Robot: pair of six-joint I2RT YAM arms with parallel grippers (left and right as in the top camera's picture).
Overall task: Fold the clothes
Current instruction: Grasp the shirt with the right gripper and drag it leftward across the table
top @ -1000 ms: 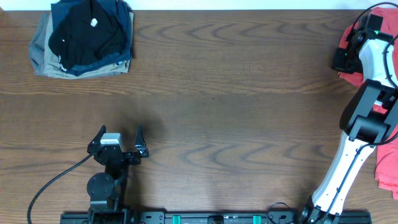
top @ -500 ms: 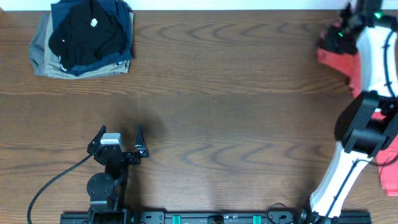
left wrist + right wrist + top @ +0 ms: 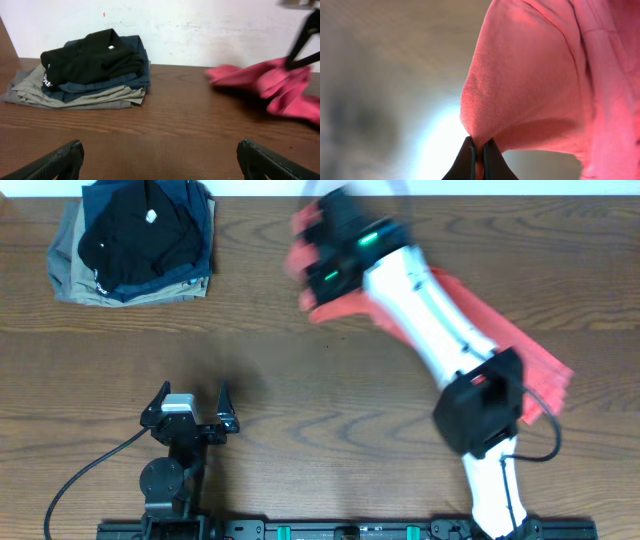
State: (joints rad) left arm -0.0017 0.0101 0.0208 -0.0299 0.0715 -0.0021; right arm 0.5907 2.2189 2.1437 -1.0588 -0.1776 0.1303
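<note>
The coral-red T-shirt trails in a bunched strip from the table's far middle toward the right. My right gripper is shut on a pinch of its cloth and holds it above the table; the image there is blurred by motion. In the left wrist view the shirt hangs at the right. No lettering shows on it. My left gripper is open and empty near the front left, its fingers wide apart over bare wood.
A folded stack of black, navy and khaki garments lies at the far left corner and also shows in the left wrist view. The white right arm stretches diagonally across the right half. A black cable runs at front left.
My right arm has swung fast from the far right edge to the far middle, dragging the red shirt leftward across the table. The left arm has not moved.
</note>
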